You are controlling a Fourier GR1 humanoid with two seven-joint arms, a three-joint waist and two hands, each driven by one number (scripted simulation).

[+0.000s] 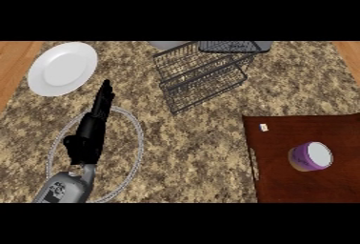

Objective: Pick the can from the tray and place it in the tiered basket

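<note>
so, nearest the lower edge, the left hand (pixel 90 128) comes up from its grey forearm with fingers straight and together, pointing away, holding nothing, above a thin grey ring (pixel 134 143) lying on the granite counter (pixel 197 143). the right hand is not in view. the can (pixel 311 156), purple with a white top, stands upright on the dark brown tray (pixel 309 186) at the right, well apart from the left hand. likely trouble: an upright can could tip when fingers close on it, and reaching across with the left hand risks clipping the wire tiered basket (pixel 202 76) further back. farthest left sits a white plate (pixel 62 68).
</note>
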